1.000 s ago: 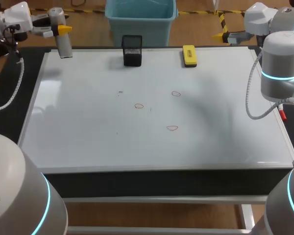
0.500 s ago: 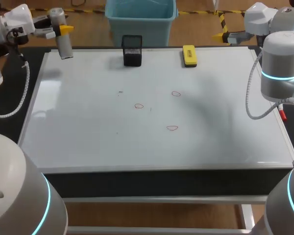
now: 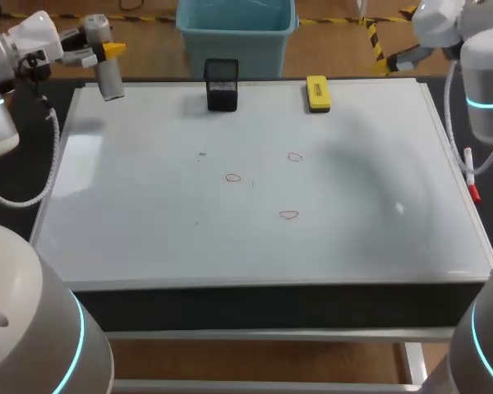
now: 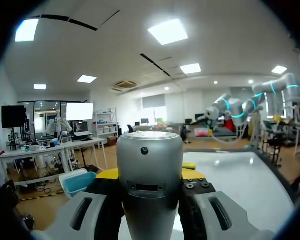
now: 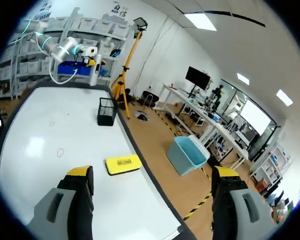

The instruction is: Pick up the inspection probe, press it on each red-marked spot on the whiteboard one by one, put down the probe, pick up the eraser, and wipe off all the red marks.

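- Probe [image 3: 109,80] hangs upright, clamped in the left gripper [image 3: 105,51], at the whiteboard's [image 3: 148,230] far left corner.
- Red marks [image 3: 233,177] lie well apart, toward the board's middle.
- Right gripper [image 5: 152,172] gapes empty at the far right.

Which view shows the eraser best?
The right wrist view: the yellow eraser lies whole and near, ahead of the open right gripper. The head view shows it smaller, at the far edge of the whiteboard; the left wrist view, at most a yellow sliver.
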`<state>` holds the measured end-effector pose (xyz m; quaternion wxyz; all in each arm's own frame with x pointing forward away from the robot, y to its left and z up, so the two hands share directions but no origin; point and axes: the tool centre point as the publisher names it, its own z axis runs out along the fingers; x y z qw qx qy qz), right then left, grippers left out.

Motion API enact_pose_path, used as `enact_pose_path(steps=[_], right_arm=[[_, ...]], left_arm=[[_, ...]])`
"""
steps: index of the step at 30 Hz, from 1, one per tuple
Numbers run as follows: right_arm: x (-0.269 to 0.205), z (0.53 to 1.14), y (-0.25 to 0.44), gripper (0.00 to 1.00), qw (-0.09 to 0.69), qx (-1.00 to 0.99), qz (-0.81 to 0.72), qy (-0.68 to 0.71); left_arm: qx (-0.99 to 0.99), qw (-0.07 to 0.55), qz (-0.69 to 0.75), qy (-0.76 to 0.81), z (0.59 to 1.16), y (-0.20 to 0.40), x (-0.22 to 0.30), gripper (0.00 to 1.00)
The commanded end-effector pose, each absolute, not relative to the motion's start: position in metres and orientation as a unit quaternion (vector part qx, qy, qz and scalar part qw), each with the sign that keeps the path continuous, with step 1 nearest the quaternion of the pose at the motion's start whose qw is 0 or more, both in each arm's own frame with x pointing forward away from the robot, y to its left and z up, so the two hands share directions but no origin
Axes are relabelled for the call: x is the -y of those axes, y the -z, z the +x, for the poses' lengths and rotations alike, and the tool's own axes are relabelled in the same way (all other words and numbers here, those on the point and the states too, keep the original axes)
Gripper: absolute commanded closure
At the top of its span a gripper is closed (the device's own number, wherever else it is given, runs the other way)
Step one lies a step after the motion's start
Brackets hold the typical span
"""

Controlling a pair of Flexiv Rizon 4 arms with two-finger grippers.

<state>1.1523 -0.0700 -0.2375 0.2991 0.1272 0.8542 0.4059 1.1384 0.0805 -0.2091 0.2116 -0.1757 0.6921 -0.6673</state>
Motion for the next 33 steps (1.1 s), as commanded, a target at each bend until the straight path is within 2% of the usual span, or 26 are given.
enact_pose_path(steps=[1,18,25,33], right_arm=[[0.071,1.171,0.242,0.00,0.217,-0.895,0.070,-0.384],[0.084,1.200,0.280,0.00,0.186,-0.921,-0.124,-0.319],[0.064,1.204,0.294,0.00,0.171,-0.919,-0.255,-0.248],[0.032,1.206,0.310,0.00,0.173,-0.895,-0.339,-0.234]], left_arm=[[-0.687,0.228,-0.190,0.664,1.135,0.208,-0.079,1.00],[-0.687,0.228,-0.190,0.664,1.135,0.208,-0.079,1.00],[-0.687,0.228,-0.190,0.664,1.135,0.208,-0.079,1.00],[-0.687,0.228,-0.190,0.664,1.135,0.208,-0.079,1.00]])
